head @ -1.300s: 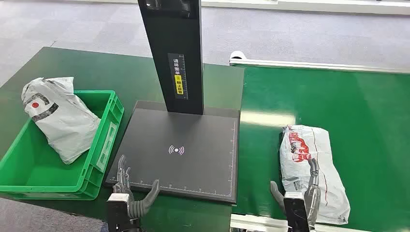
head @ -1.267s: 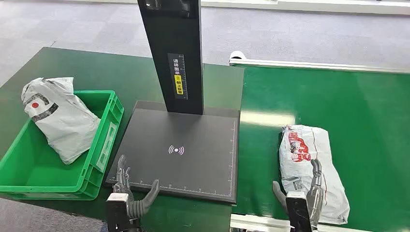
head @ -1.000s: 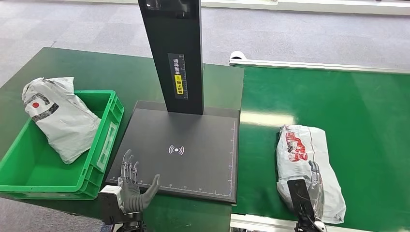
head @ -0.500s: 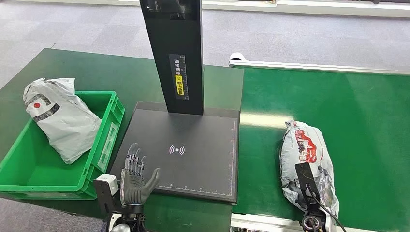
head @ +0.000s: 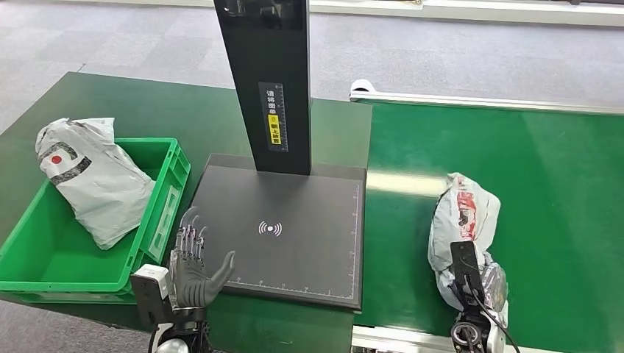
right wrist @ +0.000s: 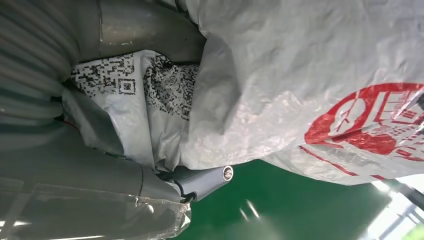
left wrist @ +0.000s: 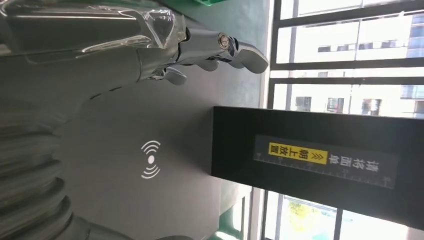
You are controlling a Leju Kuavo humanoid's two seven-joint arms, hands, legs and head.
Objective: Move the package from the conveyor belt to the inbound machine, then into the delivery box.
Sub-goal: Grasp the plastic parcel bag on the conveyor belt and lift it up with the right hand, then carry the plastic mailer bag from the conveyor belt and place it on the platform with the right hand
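A grey plastic package [head: 465,220] with red print stands bunched on its edge on the green conveyor belt [head: 544,169]. My right hand [head: 474,287] grips its near end. In the right wrist view the bag [right wrist: 310,65] is pressed between my thumb and fingers [right wrist: 200,181], its barcode label crumpled beside the palm. My left hand [head: 191,268] hovers open, fingers spread, over the front left corner of the inbound machine's black plate [head: 294,198]. The left wrist view shows the fingers [left wrist: 220,47] above that plate [left wrist: 150,125].
The machine's black column [head: 268,81] rises at the back of the plate. A green crate [head: 44,257] stands left of the plate with another grey package [head: 92,180] leaning in it. The belt's metal front rail [head: 397,340] runs below my right hand.
My right hand has closed around the package's near end and tipped it from lying flat up onto its edge. My left hand has lifted and drifted slightly left, still open.
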